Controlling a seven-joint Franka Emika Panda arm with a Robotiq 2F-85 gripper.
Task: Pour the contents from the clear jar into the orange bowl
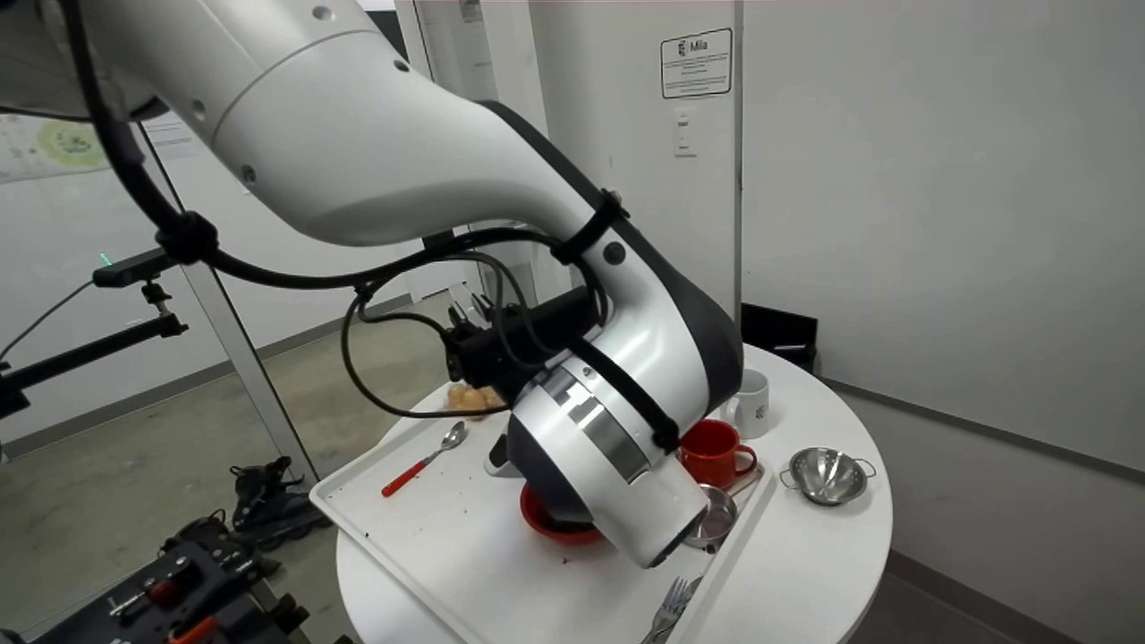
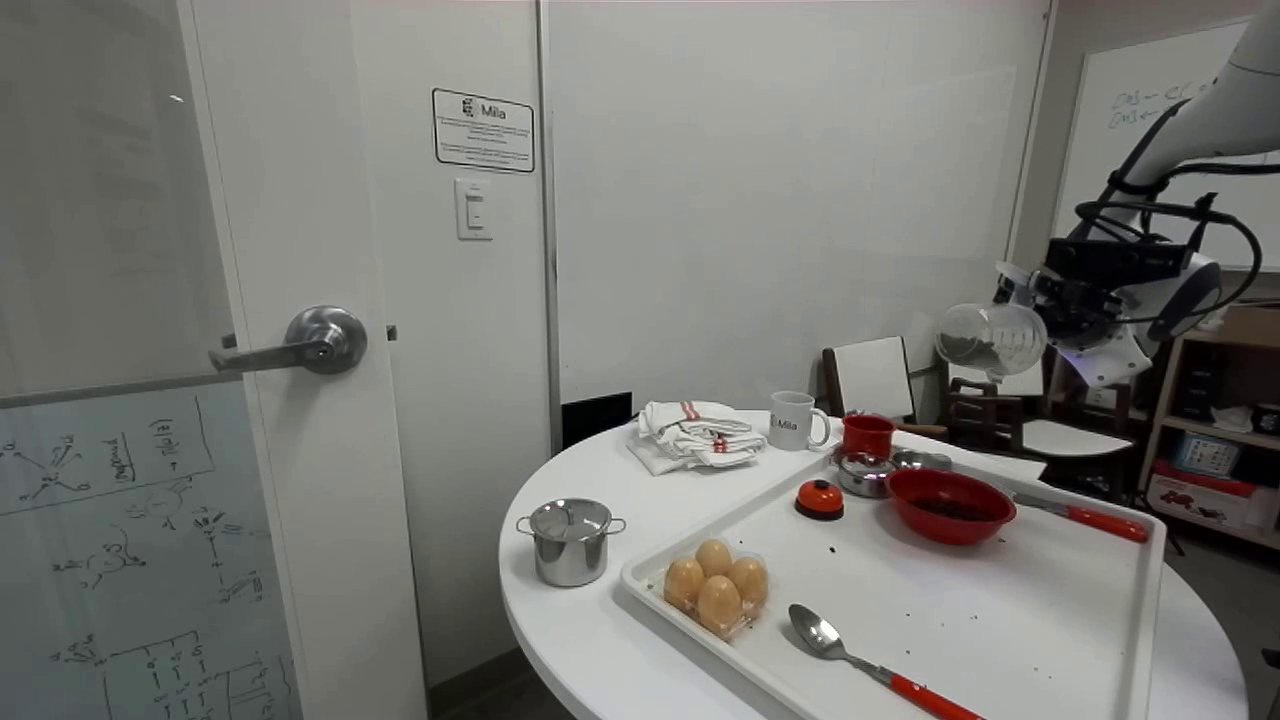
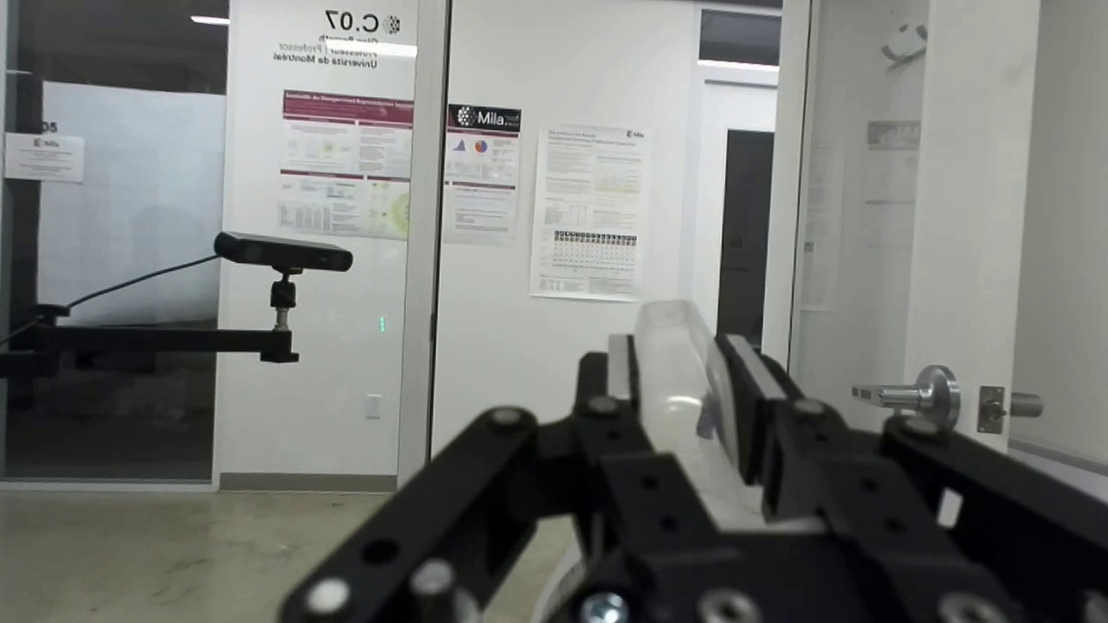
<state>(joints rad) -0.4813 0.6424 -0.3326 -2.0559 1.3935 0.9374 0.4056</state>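
The clear jar [image 2: 990, 340] is tilted onto its side in the air above the back right of the table, with dark contents along its lower side. My gripper [image 2: 1040, 292] is shut on it by what looks like its handle. In the wrist view, the gripper [image 3: 675, 350] has a see-through part of the clear jar [image 3: 679, 407] between its two pads. The orange bowl [image 2: 935, 522] stands on the tray, lower than the jar, with dark bits inside. In an exterior view the arm partly covers the orange bowl [image 1: 535, 512] and hides the jar.
A white tray [image 2: 650, 590] holds eggs [image 2: 715, 590], a red-handled spoon [image 2: 870, 670], an orange-black dome [image 2: 820, 500] and a small steel pan [image 2: 863, 475]. Near the bowl are a red cup [image 2: 867, 436] and a white mug [image 2: 792, 420]. A steel pot [image 2: 570, 545] and towels [image 2: 700, 435] stand beside.
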